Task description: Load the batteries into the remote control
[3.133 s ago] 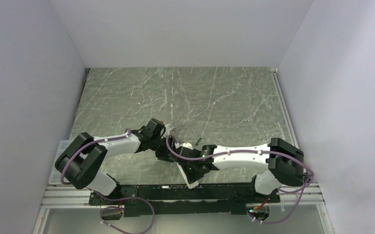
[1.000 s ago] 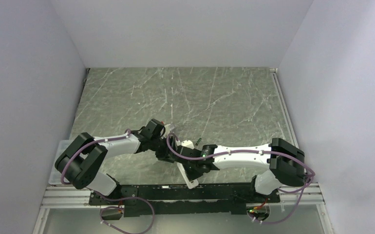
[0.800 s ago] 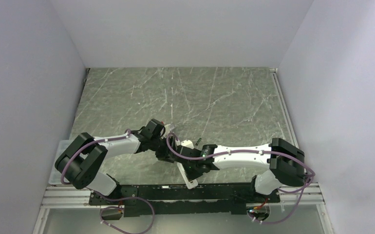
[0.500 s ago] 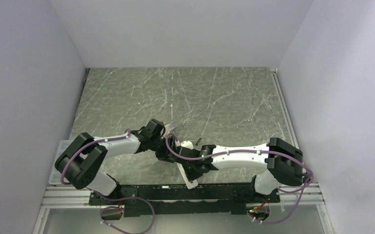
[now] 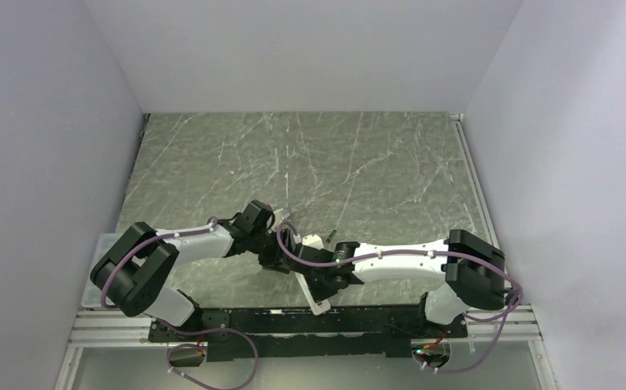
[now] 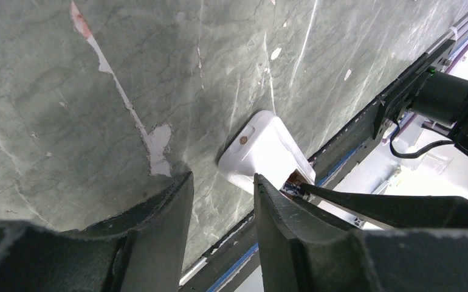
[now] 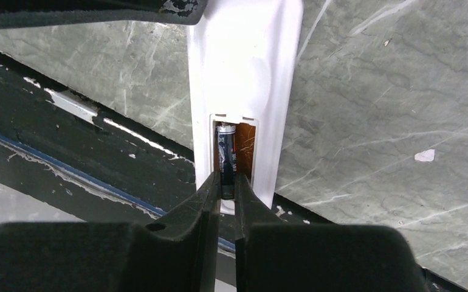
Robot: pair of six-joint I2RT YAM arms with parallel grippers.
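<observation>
The white remote control point(image 7: 244, 67) lies back-up at the table's near edge, its battery compartment open. It also shows in the top view point(image 5: 320, 306). One dark battery point(image 7: 226, 152) sits in the left slot. The right slot beside it is bare brown. My right gripper point(image 7: 227, 184) is shut on the near end of that battery; in the top view it point(image 5: 320, 284) is over the remote. My left gripper point(image 6: 222, 182) is open, its right finger point(image 6: 280, 213) against the remote's far end point(image 6: 262, 149). The second battery lies on the table just beyond the remote.
The black and silver base rail point(image 5: 310, 325) runs just below the remote, at the table edge point(image 7: 128, 131). The green marble tabletop point(image 5: 310, 162) stretches back to the walls. Both arms meet close together at the front centre.
Since about three seconds ago the right wrist has shifted slightly over the remote. Over the last second almost nothing has moved.
</observation>
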